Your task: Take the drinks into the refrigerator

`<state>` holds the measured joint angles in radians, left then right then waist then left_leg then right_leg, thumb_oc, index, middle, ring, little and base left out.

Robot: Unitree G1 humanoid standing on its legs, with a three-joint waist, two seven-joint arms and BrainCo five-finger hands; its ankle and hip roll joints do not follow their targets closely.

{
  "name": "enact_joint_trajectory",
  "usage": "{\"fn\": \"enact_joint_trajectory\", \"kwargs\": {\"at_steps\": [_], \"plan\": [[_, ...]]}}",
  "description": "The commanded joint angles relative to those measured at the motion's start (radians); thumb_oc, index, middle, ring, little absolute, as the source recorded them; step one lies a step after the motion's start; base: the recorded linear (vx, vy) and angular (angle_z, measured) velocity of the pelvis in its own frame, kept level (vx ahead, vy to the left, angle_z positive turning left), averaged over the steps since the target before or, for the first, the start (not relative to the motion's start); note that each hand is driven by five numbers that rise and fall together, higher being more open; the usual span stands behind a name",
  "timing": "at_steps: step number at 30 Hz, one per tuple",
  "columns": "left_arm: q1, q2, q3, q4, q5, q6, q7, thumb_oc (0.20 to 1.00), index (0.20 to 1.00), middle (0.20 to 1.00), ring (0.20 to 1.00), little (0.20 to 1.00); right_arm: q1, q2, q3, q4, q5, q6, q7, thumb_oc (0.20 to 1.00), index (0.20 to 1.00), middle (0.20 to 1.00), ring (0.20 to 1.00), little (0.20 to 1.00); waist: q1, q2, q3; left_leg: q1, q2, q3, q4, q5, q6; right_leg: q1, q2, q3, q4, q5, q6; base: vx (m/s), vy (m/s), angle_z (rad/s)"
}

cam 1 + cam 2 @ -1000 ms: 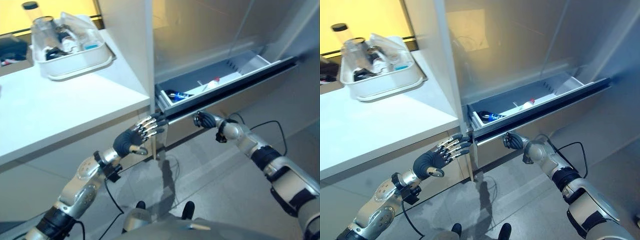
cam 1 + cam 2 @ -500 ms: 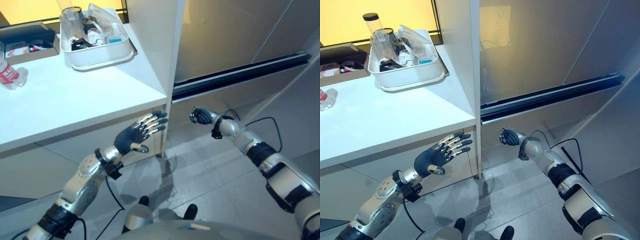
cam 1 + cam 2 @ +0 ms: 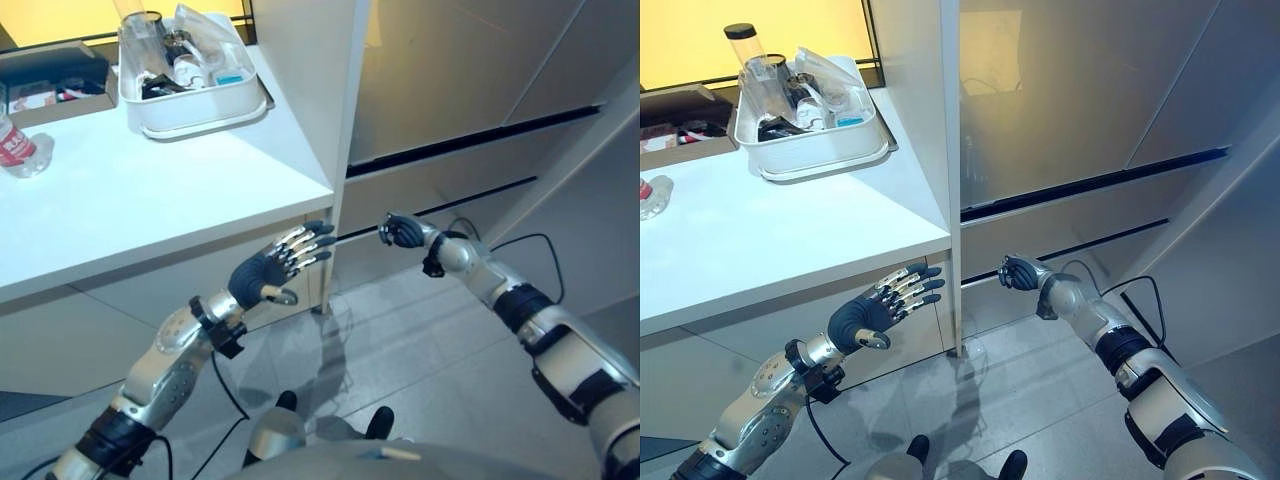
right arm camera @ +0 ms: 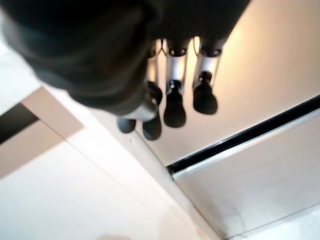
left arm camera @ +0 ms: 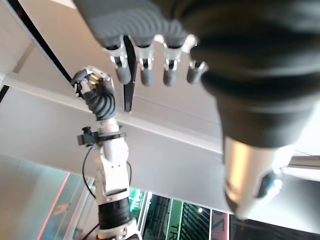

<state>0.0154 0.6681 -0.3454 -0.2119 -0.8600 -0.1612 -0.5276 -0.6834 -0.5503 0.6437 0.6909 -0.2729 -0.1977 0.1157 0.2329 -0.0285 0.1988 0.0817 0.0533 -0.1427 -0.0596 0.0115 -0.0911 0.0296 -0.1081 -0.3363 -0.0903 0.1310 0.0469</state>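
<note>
The refrigerator point(image 3: 470, 90) is a silver front right of the white counter, and its drawer front point(image 3: 440, 175) sits flush between two thin dark seams. My right hand point(image 3: 403, 232) hangs just in front of the lower seam with its fingers curled on nothing; it also appears in the left wrist view point(image 5: 95, 90). My left hand point(image 3: 280, 265) is open, fingers spread, below the counter's front corner. A clear bottle with a red label point(image 3: 18, 150) stands at the counter's far left edge.
A white tub point(image 3: 190, 110) with a clear jar and several small items stands at the back of the white counter point(image 3: 150, 210). A dark box point(image 3: 55, 75) sits behind the bottle. A white upright panel point(image 3: 320, 110) divides the counter from the refrigerator. Grey tiled floor lies below.
One second ago the drawer stood open with drinks inside; it has slid in and now sits flush. The camera has shifted. My right hand has come away from the drawer front.
</note>
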Motion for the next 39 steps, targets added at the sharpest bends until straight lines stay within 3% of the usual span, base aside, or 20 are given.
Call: {"fn": "enact_joint_trajectory", "kwargs": {"at_steps": [1, 2, 3, 11, 20, 27, 28, 29, 31, 34, 39], "plan": [[-0.026, -0.001, -0.037, -0.076, -0.044, -0.04, -0.008, 1.0, 1.0, 1.0, 1.0, 1.0, -0.111, -0.027, 0.021, 0.006, 0.011, -0.038, -0.029, 0.2, 0.2, 0.2, 0.2, 0.2, 0.007, 0.0, -0.036, -0.033, -0.023, -0.017, -0.028, -0.011, 0.053, 0.016, -0.07, 0.011, 0.196, -0.137, 0.08, 0.0, 0.0, 0.0], [-0.025, -0.004, -0.035, -0.074, -0.042, -0.04, -0.006, 1.0, 1.0, 1.0, 1.0, 1.0, -0.1, -0.022, 0.011, 0.002, 0.023, -0.037, -0.029, 0.551, 0.551, 0.551, 0.551, 0.551, 0.006, 0.0, -0.036, -0.033, -0.023, -0.015, -0.028, -0.011, 0.053, 0.015, -0.07, 0.013, 0.195, -0.136, 0.08, -0.01, 0.012, -0.03], [-0.021, -0.011, -0.028, -0.069, -0.034, -0.044, -0.002, 1.0, 1.0, 1.0, 1.0, 1.0, -0.064, -0.012, -0.019, -0.018, 0.056, -0.037, -0.035, 1.0, 1.0, 1.0, 1.0, 1.0, 0.003, 0.001, -0.036, -0.032, -0.023, -0.01, -0.028, -0.012, 0.054, 0.014, -0.069, 0.019, 0.192, -0.134, 0.081, -0.02, 0.018, -0.04], [0.018, -0.018, 0.019, -0.031, 0.027, -0.07, 0.014, 1.0, 1.0, 1.0, 1.0, 1.0, 0.162, -0.016, -0.159, -0.116, 0.163, -0.052, -0.036, 1.0, 1.0, 1.0, 1.0, 1.0, -0.027, -0.002, -0.035, -0.028, -0.027, 0.007, -0.028, -0.017, 0.057, 0.013, -0.068, 0.042, 0.176, -0.125, 0.085, -0.01, 0.015, -0.06], [0.071, -0.042, 0.055, 0.218, 0.282, -0.145, 0.09, 1.0, 1.0, 1.0, 1.0, 1.0, 0.479, 0.046, -0.268, -0.057, 0.256, -0.05, 0.005, 1.0, 1.0, 1.0, 1.0, 1.0, -0.085, -0.005, -0.033, -0.025, -0.028, 0.051, -0.028, -0.024, 0.059, -0.003, -0.065, 0.085, 0.158, -0.112, 0.088, -0.02, 0.022, -0.17], [0.061, -0.187, 0.069, 0.78, 0.593, -0.162, 0.241, 1.0, 1.0, 1.0, 1.0, 1.0, 0.605, 0.114, -0.332, 0.136, 0.313, -0.035, -0.002, 1.0, 1.0, 1.0, 1.0, 1.0, -0.138, -0.006, -0.036, -0.015, -0.027, 0.12, -0.028, -0.032, 0.064, -0.025, -0.052, 0.154, 0.135, -0.094, 0.091, -0.02, 0.018, -0.31], [0.061, -0.188, 0.069, 0.78, 0.593, -0.163, 0.241, 1.0, 1.0, 1.0, 1.0, 1.0, 0.604, 0.113, -0.333, 0.137, 0.313, -0.035, -0.002, 1.0, 1.0, 1.0, 1.0, 1.0, -0.138, -0.005, -0.035, -0.015, -0.027, 0.121, -0.028, -0.033, 0.064, -0.025, -0.052, 0.155, 0.135, -0.094, 0.091, -0.02, 0.023, -0.29], [0.042, -0.241, 0.092, 0.932, 0.64, -0.154, 0.288, 1.0, 1.0, 1.0, 1.0, 1.0, 0.608, 0.134, -0.328, 0.188, 0.312, -0.031, -0.006, 1.0, 1.0, 1.0, 1.0, 1.0, -0.144, -0.005, -0.037, -0.01, -0.026, 0.14, -0.028, -0.036, 0.064, -0.028, -0.047, 0.171, 0.126, -0.088, 0.092, -0.01, 0.013, -0.22], [0.031, -0.263, 0.11, 1.005, 0.663, -0.147, 0.311, 1.0, 1.0, 1.0, 1.0, 1.0, 0.606, 0.142, -0.327, 0.208, 0.31, -0.029, -0.01, 1.0, 1.0, 1.0, 1.0, 1.0, -0.146, -0.005, -0.037, -0.009, -0.025, 0.149, -0.028, -0.037, 0.063, -0.029, -0.045, 0.18, 0.12, -0.085, 0.092, -0.01, 0.006, -0.3], [-0.006, -0.334, 0.198, 1.298, 0.745, -0.112, 0.398, 1.0, 1.0, 1.0, 1.0, 1.0, 0.617, 0.194, -0.329, 0.315, 0.31, -0.017, -0.026, 1.0, 1.0, 1.0, 1.0, 1.0, -0.154, -0.008, -0.044, 0.0, -0.022, 0.176, -0.028, -0.041, 0.061, -0.024, -0.037, 0.203, 0.097, -0.076, 0.092, 0.0, -0.003, -0.22], [-0.009, -0.382, 0.273, 1.51, 0.85, -0.052, 0.484, 1.0, 1.0, 1.0, 1.0, 1.0, 0.64, 0.28, -0.399, 0.461, 0.398, 0.008, -0.05, 1.0, 1.0, 1.0, 1.0, 1.0, -0.164, -0.014, -0.054, 0.021, -0.018, 0.205, -0.028, -0.051, 0.058, -0.005, -0.029, 0.224, 0.074, -0.07, 0.09, 0.04, -0.004, -0.16]]}}
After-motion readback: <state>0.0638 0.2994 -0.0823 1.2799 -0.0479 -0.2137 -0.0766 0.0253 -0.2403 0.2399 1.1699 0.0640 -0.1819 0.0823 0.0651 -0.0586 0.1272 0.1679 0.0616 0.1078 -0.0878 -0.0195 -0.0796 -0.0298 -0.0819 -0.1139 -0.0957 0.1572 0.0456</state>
